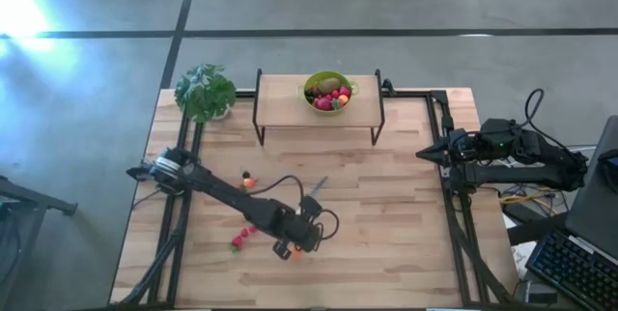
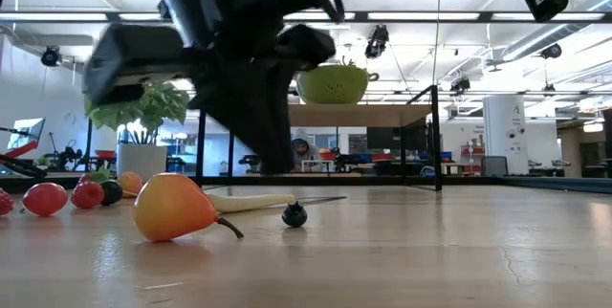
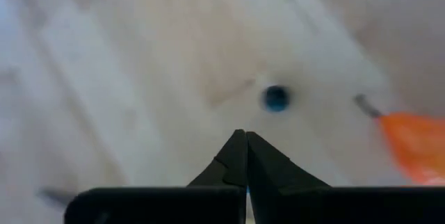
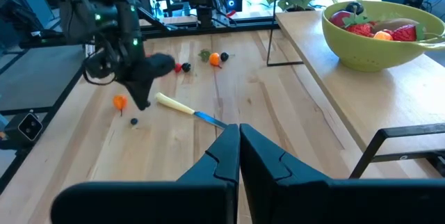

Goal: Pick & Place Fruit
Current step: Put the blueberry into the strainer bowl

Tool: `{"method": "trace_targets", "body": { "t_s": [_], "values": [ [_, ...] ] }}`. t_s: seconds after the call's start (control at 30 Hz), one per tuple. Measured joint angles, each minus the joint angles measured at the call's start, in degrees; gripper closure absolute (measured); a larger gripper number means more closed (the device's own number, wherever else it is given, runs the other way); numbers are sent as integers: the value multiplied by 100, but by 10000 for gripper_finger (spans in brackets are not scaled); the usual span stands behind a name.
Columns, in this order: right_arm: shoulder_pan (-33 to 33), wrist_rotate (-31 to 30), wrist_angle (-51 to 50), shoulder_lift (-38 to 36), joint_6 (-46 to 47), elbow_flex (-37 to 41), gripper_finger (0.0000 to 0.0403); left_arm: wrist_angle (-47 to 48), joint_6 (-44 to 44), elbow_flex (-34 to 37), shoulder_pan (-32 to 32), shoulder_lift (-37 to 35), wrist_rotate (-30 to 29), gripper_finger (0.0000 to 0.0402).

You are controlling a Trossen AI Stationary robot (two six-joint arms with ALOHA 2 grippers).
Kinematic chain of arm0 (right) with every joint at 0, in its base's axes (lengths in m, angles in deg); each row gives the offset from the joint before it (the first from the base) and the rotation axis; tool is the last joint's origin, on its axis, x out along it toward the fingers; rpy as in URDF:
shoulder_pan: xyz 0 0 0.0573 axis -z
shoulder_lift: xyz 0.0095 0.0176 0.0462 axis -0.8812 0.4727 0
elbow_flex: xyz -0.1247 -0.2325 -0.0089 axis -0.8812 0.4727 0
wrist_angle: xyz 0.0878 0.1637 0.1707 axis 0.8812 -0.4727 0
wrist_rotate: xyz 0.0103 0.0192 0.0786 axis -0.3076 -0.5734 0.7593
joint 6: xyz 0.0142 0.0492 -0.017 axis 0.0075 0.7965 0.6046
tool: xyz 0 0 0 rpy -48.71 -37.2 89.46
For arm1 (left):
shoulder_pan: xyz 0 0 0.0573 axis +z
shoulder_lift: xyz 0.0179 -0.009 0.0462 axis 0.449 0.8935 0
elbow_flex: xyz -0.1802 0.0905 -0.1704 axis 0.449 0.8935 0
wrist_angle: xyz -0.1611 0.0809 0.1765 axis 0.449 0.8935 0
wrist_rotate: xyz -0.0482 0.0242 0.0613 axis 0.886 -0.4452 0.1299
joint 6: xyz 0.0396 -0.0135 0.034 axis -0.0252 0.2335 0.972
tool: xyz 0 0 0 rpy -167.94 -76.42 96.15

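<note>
Tabletop holds one blueberry (image 3: pixel 276 98) beside one orange fruit (image 2: pixel 174 207).

Bright indoor light throughout. Strong white glare at the upper left corner of the high view, washing over the grey floor (image 1: pixel 87 70). Rows of ceiling lights (image 2: pixel 459 21) glowing in the low view, with the near arm (image 2: pixel 239 59) blurred into a dark silhouette against them. Soft shadow under the orange fruit (image 2: pixel 174 208). Heavy motion blur across the left wrist view, smearing the wooden table (image 3: pixel 139 78) and the dark berry (image 3: pixel 276 98). Sharp right wrist view.
</note>
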Motion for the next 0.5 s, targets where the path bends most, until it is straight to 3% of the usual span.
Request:
{"method": "trace_targets", "body": {
  "t_s": [0.33,0.5],
  "values": [
    [2,0,0,1,0,0,394,161,636,-479,175,-592,-992,401],
    [2,0,0,-1,0,2,394,-158,1080,-627,457,-1066,-1154,401]
  ]
}}
